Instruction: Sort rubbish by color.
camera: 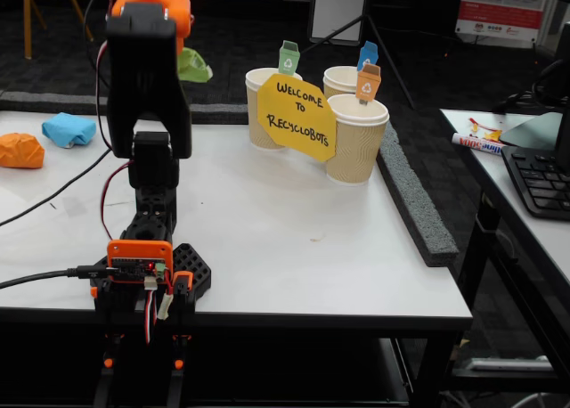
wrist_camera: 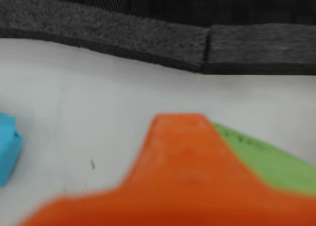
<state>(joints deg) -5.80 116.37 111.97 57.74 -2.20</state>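
My gripper is clamped on the green scrap, held high over the table's far edge. To do this well, I'd swing right to the green-tagged cup, center above its rim, then let go.

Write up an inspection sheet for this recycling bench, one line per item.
Surface: white table, dark foam strip along its edges.
Job's things: green wad held at the gripper; blue wad and orange wad on the table; three paper cups with colour tags behind a yellow sign.
Clutter: nothing seen.
Gripper: orange, shut on the green wad.
Cables: black cable and red wires near the arm.
Surroundings: side desk with keyboard.
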